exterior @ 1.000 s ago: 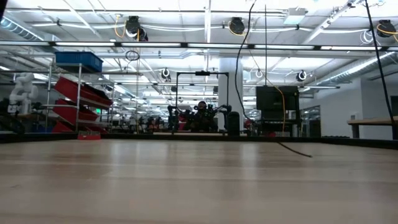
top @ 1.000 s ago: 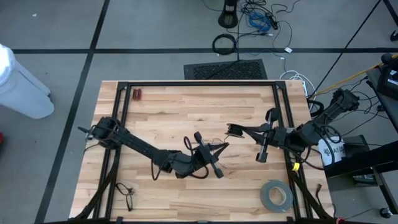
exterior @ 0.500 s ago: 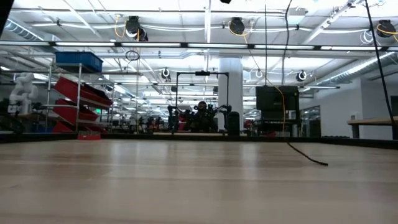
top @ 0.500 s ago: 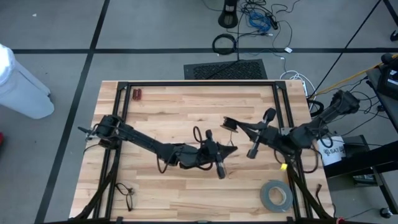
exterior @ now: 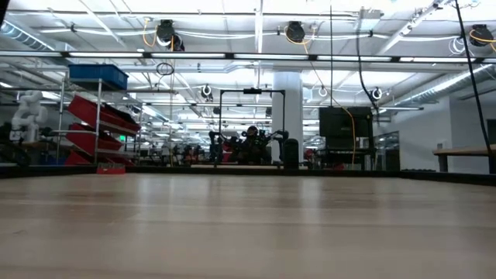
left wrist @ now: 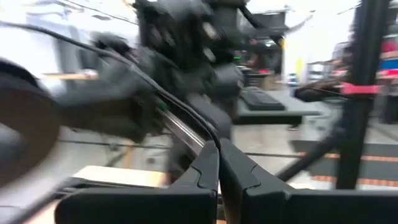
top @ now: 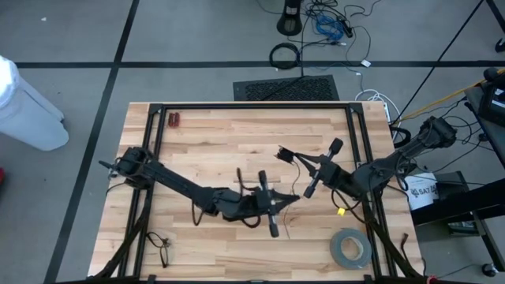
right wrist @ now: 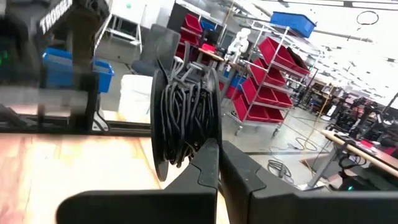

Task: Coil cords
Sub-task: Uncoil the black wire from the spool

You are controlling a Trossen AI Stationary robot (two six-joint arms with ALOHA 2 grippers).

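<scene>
Black cord [top: 282,152], top view: where is it now? (A)

Wound in a small bundle, pinched in the right fingers [top: 289,155] above the middle of the wooden surface [top: 221,142]. A thin strand drops from it toward the left fingers [top: 290,199], just beside. The loops around the left wrist are the arm's own cables. (B)

What moved? (A)

A second ago the bundle sat lower and further right. It has shifted up and left, and the left arm has swung in under it. The grey tape roll [top: 349,248] is untouched, well apart. (B)

Low view? (A)

Bare surface [exterior: 232,225] only. Half a second ago a dark strand lay along it on the right side; that's gone now. My read is the slack is off the wood and being taken up. (B)

Left wrist? (A)

Blurred. The left fingers [left wrist: 217,146] are pressed together, and one strand of cord [left wrist: 155,87] runs right into the seam at their tips. Looks like they pinch it, though I can't be certain. (B)

Right wrist? (A)

Clear. The right fingers [right wrist: 217,144] are clamped on the bundle; the cord [right wrist: 186,118] sits in many tight turns just above the tips. (B)

So, progress? (A)

Most of it looks coiled. The tail between the two arms is still to wind on. The next wrap needs the left arm to keep tension, or the turns may slip. (B)
</scene>
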